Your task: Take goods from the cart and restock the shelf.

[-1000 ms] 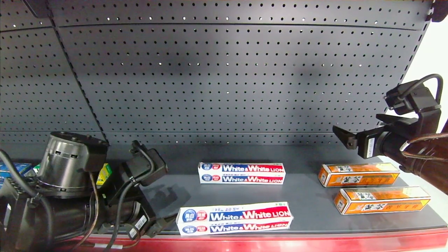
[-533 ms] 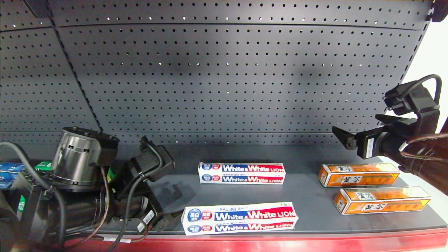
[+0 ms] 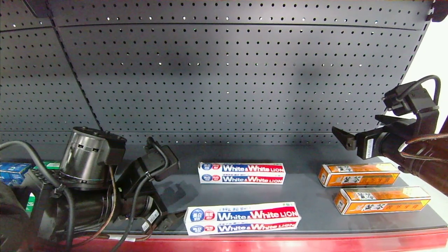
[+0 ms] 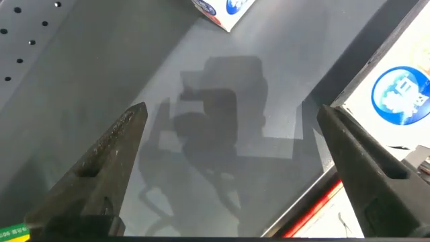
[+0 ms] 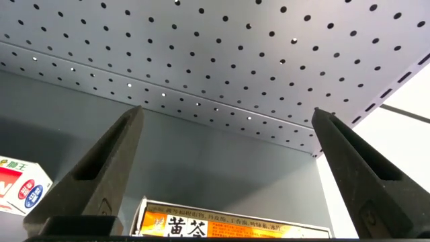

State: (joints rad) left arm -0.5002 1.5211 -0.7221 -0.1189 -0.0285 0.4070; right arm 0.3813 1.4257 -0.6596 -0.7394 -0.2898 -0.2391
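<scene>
Grey shelf (image 3: 308, 199), front toothpaste box (image 3: 242, 218) just beside left hand (image 4: 232, 113).

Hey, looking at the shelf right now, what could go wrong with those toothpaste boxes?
The front white box lies along the shelf's red edge, with the open left gripper beside its end; a nudge might skew it or tip it off. The right gripper, open, hangs above the rear orange box; dropping could knock it.

Showing white with red-and-blue bands on near toothpaste box (image 3: 242, 218) and far toothpaste box (image 3: 241, 173), orange with black script on near carton (image 3: 381, 200) and far carton (image 3: 358, 174), against grey, red-edged shelf (image 3: 304, 196) and hole-dotted pegboard (image 3: 224, 87).
</scene>
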